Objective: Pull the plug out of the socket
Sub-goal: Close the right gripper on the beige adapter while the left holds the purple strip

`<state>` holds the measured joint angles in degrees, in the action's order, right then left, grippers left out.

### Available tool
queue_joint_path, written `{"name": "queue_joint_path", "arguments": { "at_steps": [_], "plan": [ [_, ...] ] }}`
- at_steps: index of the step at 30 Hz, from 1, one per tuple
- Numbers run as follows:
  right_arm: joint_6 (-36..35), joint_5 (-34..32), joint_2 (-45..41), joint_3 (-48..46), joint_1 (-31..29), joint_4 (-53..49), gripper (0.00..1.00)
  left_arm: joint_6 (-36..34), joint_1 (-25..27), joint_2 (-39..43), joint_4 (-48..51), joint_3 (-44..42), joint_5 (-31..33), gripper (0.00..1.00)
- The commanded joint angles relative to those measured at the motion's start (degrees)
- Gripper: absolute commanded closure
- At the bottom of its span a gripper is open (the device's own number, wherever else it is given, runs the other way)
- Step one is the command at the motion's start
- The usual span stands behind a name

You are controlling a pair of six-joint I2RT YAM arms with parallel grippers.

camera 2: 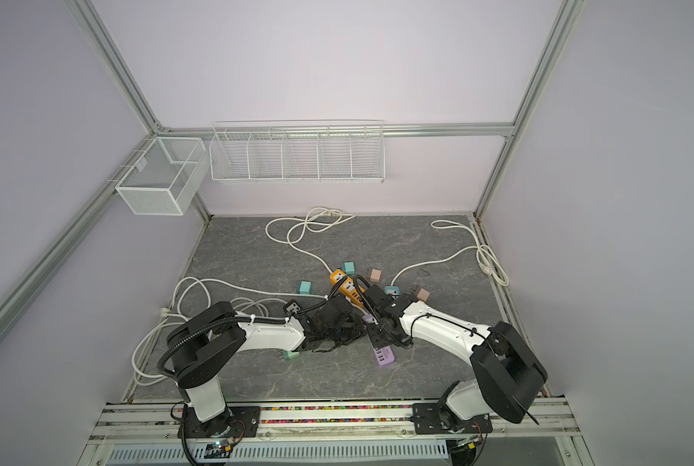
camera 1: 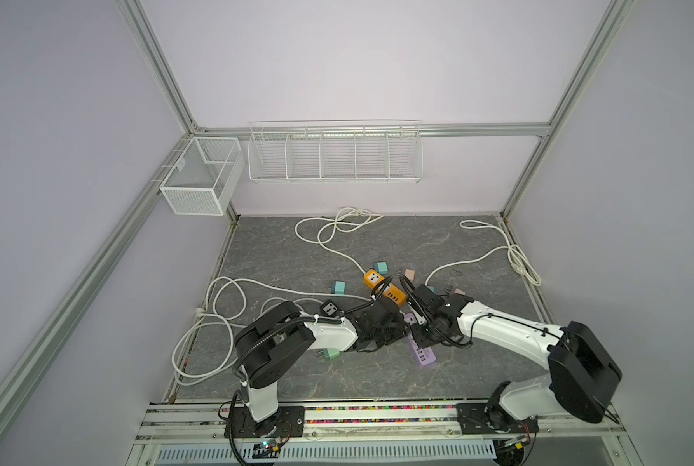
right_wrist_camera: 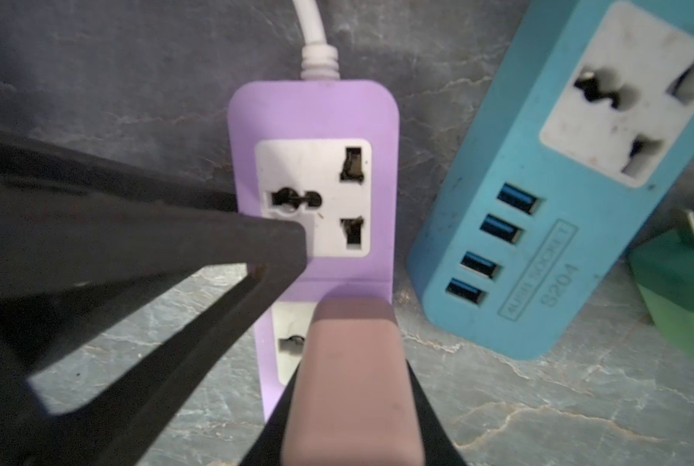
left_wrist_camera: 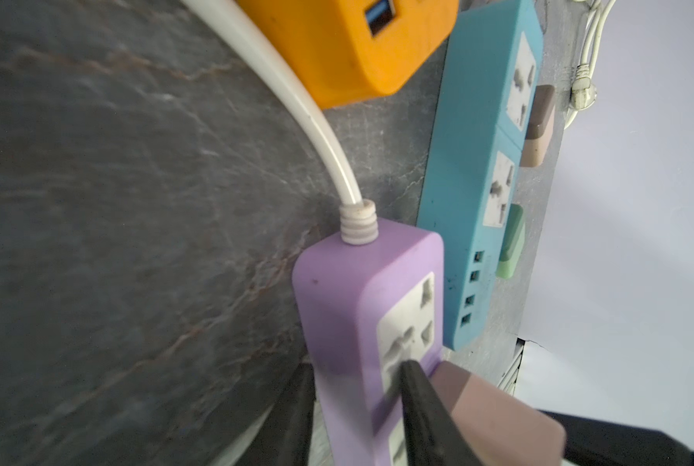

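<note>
The socket is a purple power strip (right_wrist_camera: pixel 313 113) lying flat on the grey table, with its USB end showing in both top views (camera 1: pixel 423 356) (camera 2: pixel 383 357). A dusty-pink plug (right_wrist_camera: pixel 353 383) (left_wrist_camera: pixel 498 411) stands over the strip's second outlet, and its prongs are hidden. My right gripper (right_wrist_camera: pixel 353 371) (camera 1: pixel 420 322) is shut on the plug, one black finger on each side. My left gripper (left_wrist_camera: pixel 357 367) (camera 1: pixel 381 329) clamps the strip at the first outlet. One finger (right_wrist_camera: pixel 216 234) lies on the top face and the other runs along the strip's long side.
A blue power strip (right_wrist_camera: pixel 539 226) (left_wrist_camera: pixel 486 181) lies close beside the purple one, and an orange strip (camera 1: pixel 381 286) lies just behind. Loose plugs are scattered around: teal (camera 1: pixel 338 287), pink (camera 1: pixel 409 274) and green (camera 1: pixel 331 354). White cables (camera 1: pixel 224 306) loop across the table's left and back.
</note>
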<state>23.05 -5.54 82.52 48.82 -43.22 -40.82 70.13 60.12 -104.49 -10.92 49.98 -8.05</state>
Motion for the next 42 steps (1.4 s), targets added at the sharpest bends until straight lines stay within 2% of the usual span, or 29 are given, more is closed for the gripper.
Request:
{"name": "queue_joint_path", "arguments": {
  "at_steps": [1, 4, 11, 21, 27, 31, 36, 42],
  "plan": [
    [-1.24, 0.11, -2.48, 1.22, 1.60, -1.20, 0.75, 0.36, 0.49, -1.82, 10.28, -1.98, -0.44, 0.64],
    [-1.40, 0.63, -2.85, 1.19, 2.64, -1.20, 0.74, 0.10, 0.47, -2.25, 10.25, -1.54, -1.08, 0.64],
    [-1.16, 1.93, -2.57, 1.19, 0.29, 0.24, 0.75, -0.14, 0.53, -2.77, 10.64, -0.74, -1.30, 0.65],
    [-3.07, -2.23, -4.26, 1.19, 2.69, -2.25, 0.75, -0.21, 0.53, -3.25, 11.08, -0.59, -1.26, 0.65],
    [-2.74, 2.28, -3.65, 0.96, 0.65, 1.25, 0.76, -0.78, 0.53, -4.14, 11.63, 0.72, -1.98, 0.66],
    [-2.74, 0.26, -4.17, -0.10, 0.88, 1.57, 0.76, -0.26, 0.53, -3.93, 6.70, 0.15, -4.96, 0.66],
    [-2.30, 2.86, -3.60, -0.92, 0.67, 3.71, 0.78, 0.10, 1.04, -3.23, 4.12, 0.30, -7.01, 0.67],
    [-2.96, 1.19, -4.76, -1.57, 0.84, 4.06, 0.79, -1.66, 1.41, -3.23, 7.66, 0.12, -6.95, 0.67]
  ]
}}
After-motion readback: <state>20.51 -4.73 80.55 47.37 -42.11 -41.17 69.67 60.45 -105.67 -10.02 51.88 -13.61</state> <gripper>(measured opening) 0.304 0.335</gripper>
